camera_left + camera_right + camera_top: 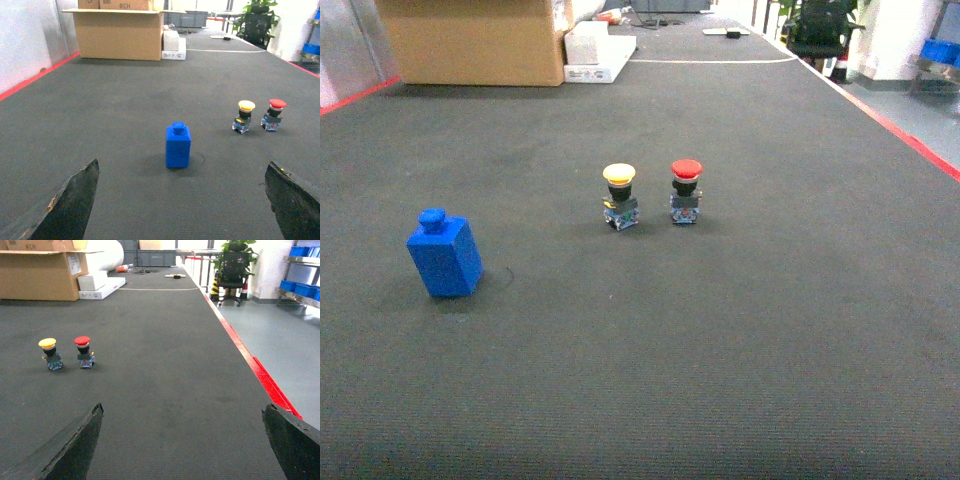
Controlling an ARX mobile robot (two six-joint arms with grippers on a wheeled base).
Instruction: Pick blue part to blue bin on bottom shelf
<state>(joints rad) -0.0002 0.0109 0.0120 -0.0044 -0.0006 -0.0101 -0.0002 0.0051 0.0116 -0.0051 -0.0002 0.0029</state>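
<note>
Blue plastic is what we record first: the blue part [444, 254] stands upright on the dark ribbed mat [720, 350] at the left of the head view, mid-height, well apart from everything else, and it sits near the centre of the left wrist view, squarely between the two fingers of the left gripper [182, 210]. We judge the task to be at its opening step, the approach to the pick, with nothing yet grasped. The left gripper's jaws stand wide apart and well short of the part; the right gripper [182, 450] likewise has its jaws spread with nothing between them, facing bare mat at the lower edge of its view. The part is a boxy block, uniformly bright blue, with a small round knob on top; its faces look smooth and rigid, so we expect a side pinch across the body to hold better than one on the knob. The next move, in our judgement, calls for the left arm to advance and lower until the fingers flank the block, then close. A yellow push-button [619, 196] and a red push-button [686, 190] stand side by side near the centre of the head view. Blue bins on a metal shelf appear at the upper right of the right wrist view
</note>
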